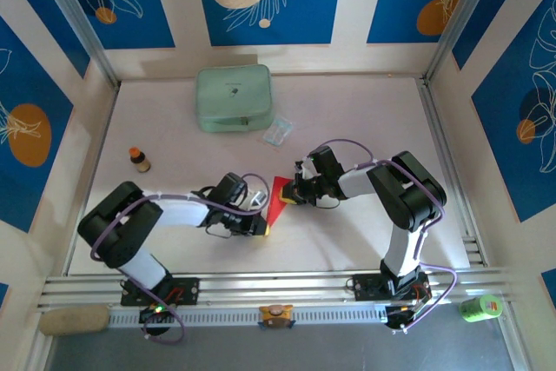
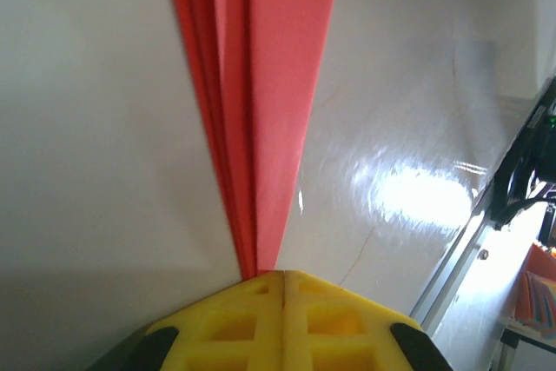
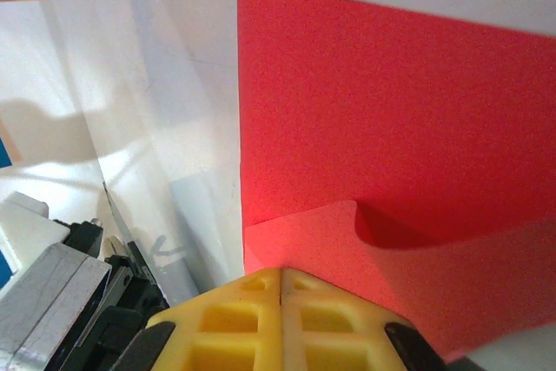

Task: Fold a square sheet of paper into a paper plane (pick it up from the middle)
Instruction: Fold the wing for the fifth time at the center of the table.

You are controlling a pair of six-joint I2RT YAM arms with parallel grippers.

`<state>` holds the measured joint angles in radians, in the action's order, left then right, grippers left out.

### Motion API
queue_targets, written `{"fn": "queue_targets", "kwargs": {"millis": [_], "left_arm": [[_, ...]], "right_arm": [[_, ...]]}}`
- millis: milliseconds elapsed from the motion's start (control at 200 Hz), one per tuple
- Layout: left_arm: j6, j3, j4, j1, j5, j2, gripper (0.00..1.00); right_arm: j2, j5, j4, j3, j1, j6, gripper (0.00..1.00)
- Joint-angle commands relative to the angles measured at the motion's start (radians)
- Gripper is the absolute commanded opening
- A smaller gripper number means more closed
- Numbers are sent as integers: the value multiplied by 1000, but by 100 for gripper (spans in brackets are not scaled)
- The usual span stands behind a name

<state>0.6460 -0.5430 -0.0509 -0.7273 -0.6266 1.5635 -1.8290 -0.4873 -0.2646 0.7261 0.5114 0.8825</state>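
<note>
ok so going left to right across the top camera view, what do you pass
beige roll at the near edge → small brown bottle with orange cap → pale green zip pouch → bright red folded paper → green can

Red paper plane (image 2: 261, 84); yellow left claw (image 2: 283, 281) and right claw (image 3: 280, 274); pale green pouch (image 1: 233, 97).
</note>
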Motion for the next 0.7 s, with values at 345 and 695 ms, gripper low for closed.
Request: {"fn": "queue_targets", "kwargs": {"millis": [345,695], "left_arm": [[-16,-65,109,-7,27,-192,0],[-35,-229,54,22,10,23,0]], "right_arm": [[-15,83,104,-26,-6,0,6],[-6,81,93,-31,-1,5,6]]}}
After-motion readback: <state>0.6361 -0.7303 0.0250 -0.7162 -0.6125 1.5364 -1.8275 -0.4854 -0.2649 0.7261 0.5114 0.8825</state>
